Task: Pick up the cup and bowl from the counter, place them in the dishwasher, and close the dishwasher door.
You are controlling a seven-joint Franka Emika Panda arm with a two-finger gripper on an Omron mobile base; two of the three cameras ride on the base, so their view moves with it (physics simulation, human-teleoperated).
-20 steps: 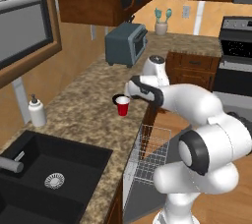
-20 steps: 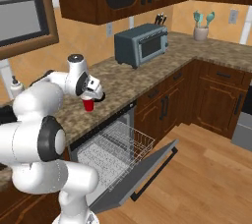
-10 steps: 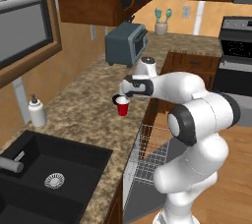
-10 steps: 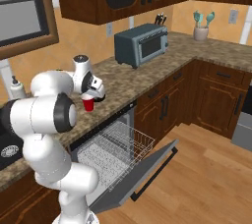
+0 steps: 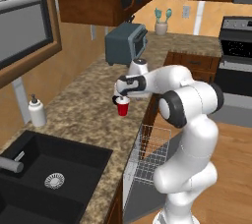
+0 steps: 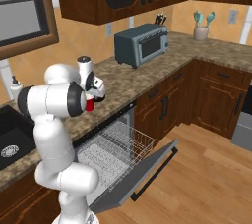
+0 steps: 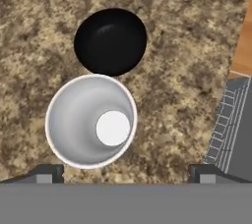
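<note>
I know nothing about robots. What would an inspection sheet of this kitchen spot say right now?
Surface: brown speckled counter, running round the corner.
Job's things: red cup upright, just below the claw; from the hand view its white inside faces up. Black bowl sits on the counter close beside it. Dishwasher door hangs open, wire rack pulled out with nothing in it.
Clutter: toaster oven, soap bottle, pot of utensils.
Claw: claw at the cup's rim; it is open.
Cables: nothing seen.
Surroundings: black sink, wooden cabinets, stove, wood floor.
</note>
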